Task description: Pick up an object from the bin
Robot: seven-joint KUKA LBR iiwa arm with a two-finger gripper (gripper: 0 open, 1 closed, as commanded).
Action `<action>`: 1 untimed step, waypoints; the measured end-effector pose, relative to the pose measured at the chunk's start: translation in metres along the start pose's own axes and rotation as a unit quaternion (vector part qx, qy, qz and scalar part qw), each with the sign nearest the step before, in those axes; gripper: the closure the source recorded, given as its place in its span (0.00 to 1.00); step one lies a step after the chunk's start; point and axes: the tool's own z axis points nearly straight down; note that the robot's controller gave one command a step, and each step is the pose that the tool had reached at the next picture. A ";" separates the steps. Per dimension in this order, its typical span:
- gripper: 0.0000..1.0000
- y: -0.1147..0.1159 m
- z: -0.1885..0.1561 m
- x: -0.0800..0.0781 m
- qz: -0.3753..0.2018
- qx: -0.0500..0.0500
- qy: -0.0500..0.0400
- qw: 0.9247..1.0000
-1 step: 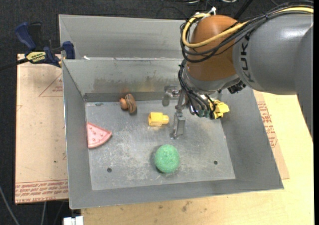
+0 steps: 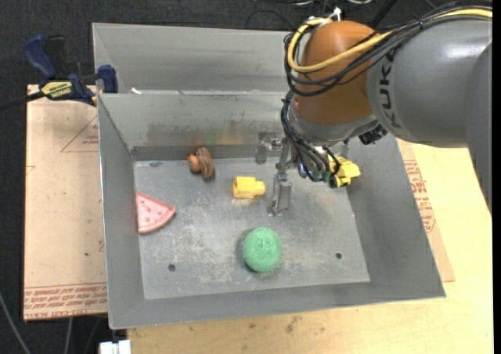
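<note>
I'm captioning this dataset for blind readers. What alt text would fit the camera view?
A grey robot arm reaches from the right into a grey metal bin, its gripper hanging just right of a small yellow block. A green ball lies nearer the front, a pink watermelon-slice toy at the left, a brown lump by the back wall.

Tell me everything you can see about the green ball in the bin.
The green ball is roundish, with a mottled, slightly rough-looking surface, perhaps foam or rubber. It looks whole and rests alone on the bin floor, near the middle of the front edge. Nothing touches it. The tool hangs just behind it, apart from it, and a yellow block lies further back.
</note>
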 end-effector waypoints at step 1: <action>0.00 0.001 0.039 -0.017 0.024 0.000 -0.005 1.000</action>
